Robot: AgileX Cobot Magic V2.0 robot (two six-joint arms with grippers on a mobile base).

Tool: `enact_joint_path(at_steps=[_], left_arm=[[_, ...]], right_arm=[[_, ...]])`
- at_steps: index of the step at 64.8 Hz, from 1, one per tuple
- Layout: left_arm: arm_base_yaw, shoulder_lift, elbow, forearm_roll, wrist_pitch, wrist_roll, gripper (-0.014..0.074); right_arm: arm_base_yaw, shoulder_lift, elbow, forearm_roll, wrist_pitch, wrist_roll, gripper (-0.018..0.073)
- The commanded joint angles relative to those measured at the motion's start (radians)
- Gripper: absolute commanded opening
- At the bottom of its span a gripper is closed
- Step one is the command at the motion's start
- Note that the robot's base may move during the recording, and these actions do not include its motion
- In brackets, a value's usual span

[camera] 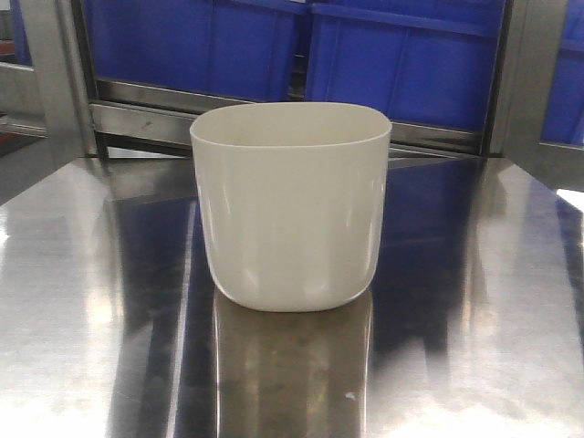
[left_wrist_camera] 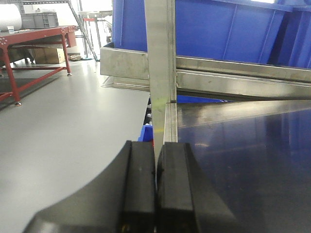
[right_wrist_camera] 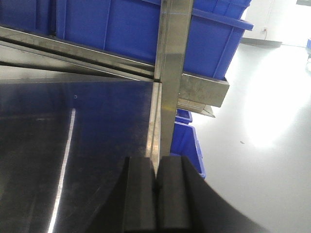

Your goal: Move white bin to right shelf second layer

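Note:
The white bin (camera: 292, 210) stands upright in the middle of the shiny steel tabletop (camera: 82, 319) in the front view. No lettering shows on the side facing me. Neither gripper shows in the front view. My left gripper (left_wrist_camera: 155, 148) is shut and empty, at the table's left edge by a steel post (left_wrist_camera: 160, 53). My right gripper (right_wrist_camera: 156, 162) is shut and empty, at the table's right edge by another post (right_wrist_camera: 174, 73). The bin is not in either wrist view. The roller shelf layer is out of view.
Large blue crates (camera: 401, 55) sit on the steel rack level behind the bin, also in the left wrist view (left_wrist_camera: 233, 29) and right wrist view (right_wrist_camera: 121, 29). A smaller blue crate (right_wrist_camera: 187, 141) lies below right. A red-framed table (left_wrist_camera: 29, 48) stands far left on the grey floor.

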Motion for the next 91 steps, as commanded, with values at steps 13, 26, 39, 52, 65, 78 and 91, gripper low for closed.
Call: enact_joint_path(at_steps=[13, 26, 39, 52, 65, 78, 91], left_arm=[[-0.002, -0.015, 0.037, -0.006, -0.086, -0.003, 0.0085], [-0.002, -0.015, 0.037, -0.006, -0.086, -0.003, 0.0085], [-0.002, -0.015, 0.037, -0.006, -0.086, -0.003, 0.0085], [-0.002, -0.015, 0.037, -0.006, -0.086, -0.003, 0.0085], [-0.002, -0.015, 0.037, -0.006, -0.086, -0.003, 0.0085], [-0.002, -0.015, 0.037, -0.006, -0.086, -0.003, 0.0085], [-0.002, -0.015, 0.037, -0.006, -0.086, -0.003, 0.0085]], right_arm=[[0.001, -0.002, -0.058, -0.001, -0.063, 0.002, 0.0073], [0.001, 0.114, -0.119, -0.002, -0.063, 0.002, 0.0073], [0.001, 0.285, -0.21, 0.004, -0.079, 0.002, 0.0073], [0.001, 0.48, -0.289, 0.02, -0.091, 0.002, 0.0073], [0.002, 0.657, -0.359, 0.02, -0.083, 0.002, 0.0073], [0.002, 0.796, -0.507, 0.082, 0.067, 0.013, 0.0073], [0.016, 0.963, -0.707, 0.242, 0.357, 0.013, 0.0074]])
